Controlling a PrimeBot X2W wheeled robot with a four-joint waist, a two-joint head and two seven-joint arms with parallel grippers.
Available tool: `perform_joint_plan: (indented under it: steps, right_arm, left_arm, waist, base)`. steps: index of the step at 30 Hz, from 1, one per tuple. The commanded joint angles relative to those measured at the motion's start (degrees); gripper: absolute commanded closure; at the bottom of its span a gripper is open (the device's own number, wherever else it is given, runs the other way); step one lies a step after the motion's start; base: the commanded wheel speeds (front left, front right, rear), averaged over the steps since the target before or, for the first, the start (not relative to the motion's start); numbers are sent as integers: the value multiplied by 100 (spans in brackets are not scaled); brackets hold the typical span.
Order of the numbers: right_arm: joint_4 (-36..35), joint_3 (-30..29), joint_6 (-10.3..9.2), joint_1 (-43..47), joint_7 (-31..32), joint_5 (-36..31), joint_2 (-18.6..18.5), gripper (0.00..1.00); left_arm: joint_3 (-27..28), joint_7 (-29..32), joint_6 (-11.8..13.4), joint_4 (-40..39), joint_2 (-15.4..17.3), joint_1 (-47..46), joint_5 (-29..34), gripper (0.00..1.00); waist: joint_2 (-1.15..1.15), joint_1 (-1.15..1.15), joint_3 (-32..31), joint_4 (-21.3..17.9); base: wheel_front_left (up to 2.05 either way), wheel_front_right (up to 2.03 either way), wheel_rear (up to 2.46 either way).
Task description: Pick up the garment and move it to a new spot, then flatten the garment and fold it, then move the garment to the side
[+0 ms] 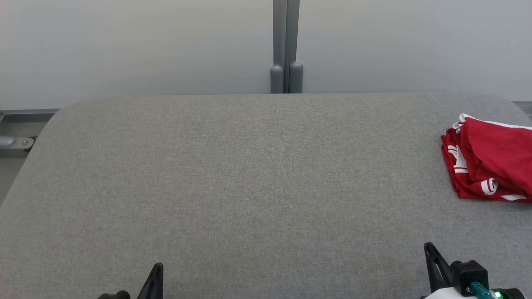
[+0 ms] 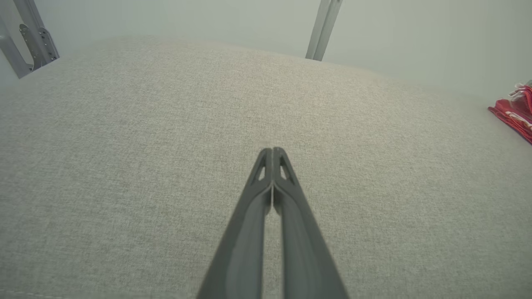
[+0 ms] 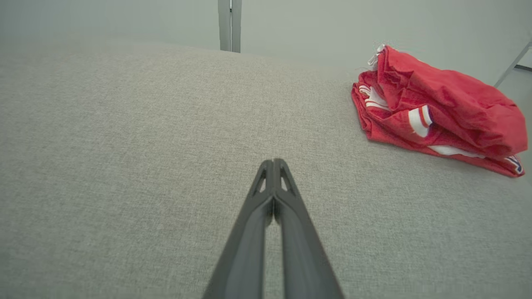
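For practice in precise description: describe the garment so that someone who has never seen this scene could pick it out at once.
Start from the wide grey fabric-covered table before the pale wall. At its far right side lies the garment, a loosely folded heap. It is bright red with white stripes, the one coloured thing on the grey surface.

Robot test lab or studio, grey fabric-covered table (image 1: 249, 187), plain pale panel walls (image 1: 124, 41) behind, grey metal post (image 1: 286, 41) far middle, metal bracket (image 1: 16, 142) far left
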Motion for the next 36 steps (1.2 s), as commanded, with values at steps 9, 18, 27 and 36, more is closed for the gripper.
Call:
perform_joint_plan:
  steps: [9,18,27,36]
  right_arm:
    - [-90,-78,-1,-233,328,1365,-25,100]
    - [-178,-66,-2,-326,528,2441,-35,100]
    - [-226,-82,-3,-421,711,3304,-44,100]
    - [-267,-103,-3,-521,905,4184,-52,100]
  left_arm:
    - [163,270,0,-116,-15,-230,-1074,100]
    - [286,487,-3,-151,-32,-387,-1906,100]
    - [390,662,-4,-194,-50,-507,-2578,100]
    - [498,846,-6,-240,-70,-627,-3264,100]
  waist:
    - [0,0,28,-39]
    - [0,0,53,-74]
    - [0,0,76,-105]
    - [0,0,101,-140]
  base:
    - [0,0,0]
    - [0,0,0]
    - [0,0,0]
    - [0,0,0]
